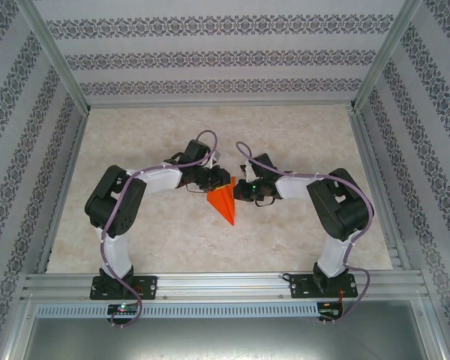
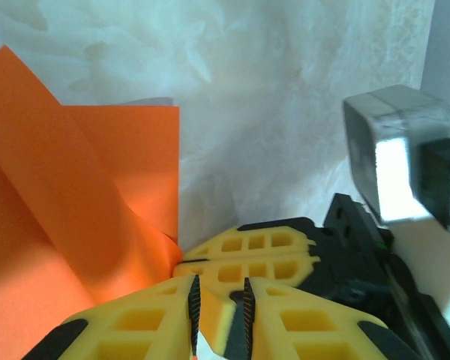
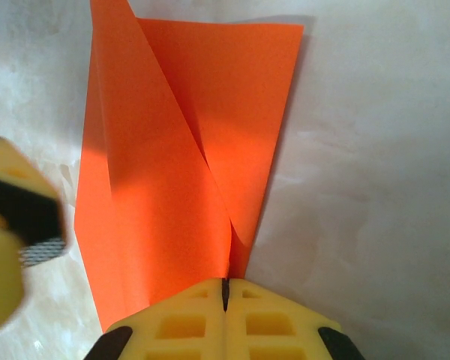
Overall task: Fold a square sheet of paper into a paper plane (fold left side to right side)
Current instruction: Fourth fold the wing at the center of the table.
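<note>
The orange sheet of paper (image 1: 223,202) lies mid-table, folded into a narrow pointed shape with one flap lifted (image 3: 172,187). My right gripper (image 3: 226,283) is shut on the raised fold at the paper's right edge, and the paper runs away from its tips. In the top view it meets the paper from the right (image 1: 241,189). My left gripper (image 2: 220,289) stands just beside it with a narrow gap between its pads and no paper plainly between them. The paper (image 2: 52,225) lies below it. From above, the left gripper (image 1: 212,182) is at the paper's upper left corner.
The marbled tabletop (image 1: 135,150) is walled by patterned panels and aluminium rails (image 1: 225,283) at the near edge. Both arms bend inward and nearly touch over the paper. The right wrist's camera housing (image 2: 390,157) sits close to my left gripper.
</note>
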